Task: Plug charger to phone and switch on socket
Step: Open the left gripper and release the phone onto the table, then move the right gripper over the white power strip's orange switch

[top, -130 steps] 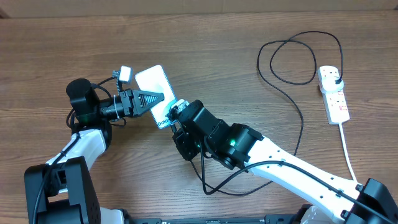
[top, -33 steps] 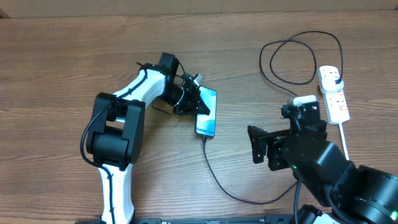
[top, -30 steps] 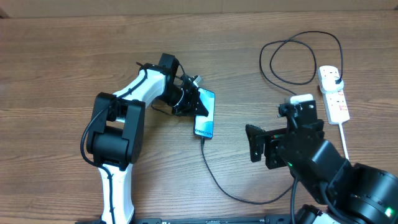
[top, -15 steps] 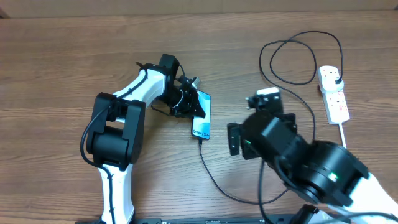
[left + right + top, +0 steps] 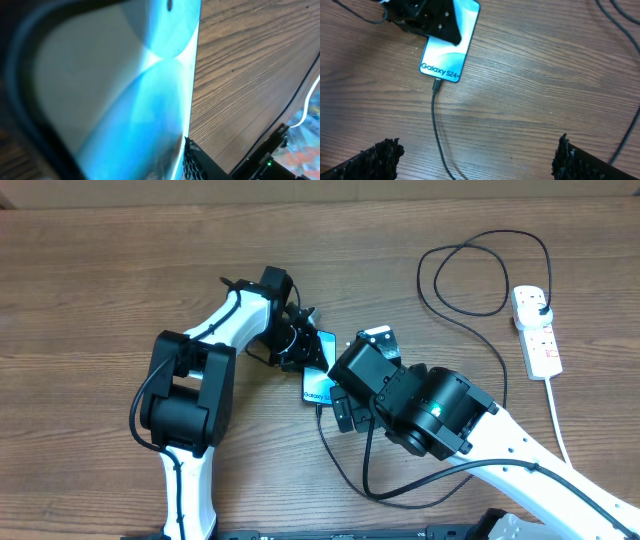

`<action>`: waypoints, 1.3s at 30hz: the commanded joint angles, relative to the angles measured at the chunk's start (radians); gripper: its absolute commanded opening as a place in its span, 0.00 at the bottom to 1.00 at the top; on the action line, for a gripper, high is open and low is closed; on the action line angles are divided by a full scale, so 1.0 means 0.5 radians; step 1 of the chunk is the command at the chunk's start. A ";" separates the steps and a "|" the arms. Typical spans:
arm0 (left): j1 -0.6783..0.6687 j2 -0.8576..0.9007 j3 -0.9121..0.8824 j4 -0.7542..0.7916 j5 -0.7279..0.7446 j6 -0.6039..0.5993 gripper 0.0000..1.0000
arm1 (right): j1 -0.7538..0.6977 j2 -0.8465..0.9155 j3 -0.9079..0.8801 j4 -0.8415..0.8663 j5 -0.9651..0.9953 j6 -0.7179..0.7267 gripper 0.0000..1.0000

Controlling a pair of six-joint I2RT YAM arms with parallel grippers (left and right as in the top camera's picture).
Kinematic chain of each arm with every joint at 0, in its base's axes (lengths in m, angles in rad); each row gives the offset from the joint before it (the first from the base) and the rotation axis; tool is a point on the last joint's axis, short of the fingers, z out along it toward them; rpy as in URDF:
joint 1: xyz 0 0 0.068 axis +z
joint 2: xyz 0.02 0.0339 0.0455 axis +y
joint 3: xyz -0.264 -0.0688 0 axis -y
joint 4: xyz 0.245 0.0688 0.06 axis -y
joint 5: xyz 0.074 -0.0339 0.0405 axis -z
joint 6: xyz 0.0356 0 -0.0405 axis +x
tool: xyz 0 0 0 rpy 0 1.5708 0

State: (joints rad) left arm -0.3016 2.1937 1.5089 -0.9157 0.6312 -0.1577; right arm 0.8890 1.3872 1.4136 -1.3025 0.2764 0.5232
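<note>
The phone (image 5: 447,52) lies lit on the wood, its small text toward the near end. Its blue screen (image 5: 125,100) fills the left wrist view. My left gripper (image 5: 308,350) is over the phone's far end, one finger (image 5: 200,162) against its edge; the jaws stand partly open. The charger's tip (image 5: 436,85) sits in the phone's bottom, and its black cable (image 5: 345,470) runs down, right and up to the plug in the socket (image 5: 537,330). My right gripper (image 5: 475,160) hovers open just right of the phone, holding nothing.
The charger cable coils in a loop (image 5: 480,275) at the back right beside the socket. The socket's thick white cord (image 5: 560,430) trails toward the front right edge. My right arm (image 5: 425,410) covers the table's middle.
My right arm has swung left from near the socket to just beside the phone. The phone has shifted slightly left and toward the front under my left gripper.
</note>
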 commanded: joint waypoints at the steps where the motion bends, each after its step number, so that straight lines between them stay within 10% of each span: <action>1: -0.014 0.021 -0.003 0.001 -0.253 -0.015 0.38 | -0.012 -0.014 -0.007 0.000 -0.040 0.027 1.00; 9: -0.015 0.021 -0.003 -0.002 -0.356 -0.105 0.68 | -0.012 -0.013 -0.007 0.069 -0.043 0.114 1.00; 39: 0.002 -0.053 -0.002 -0.195 -0.494 -0.186 1.00 | -0.012 -0.013 -0.007 0.299 -0.270 0.112 1.00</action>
State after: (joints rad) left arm -0.3126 2.1517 1.5391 -0.9859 0.5255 -0.2413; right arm 0.8890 1.3869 1.4132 -1.1591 0.1295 0.5732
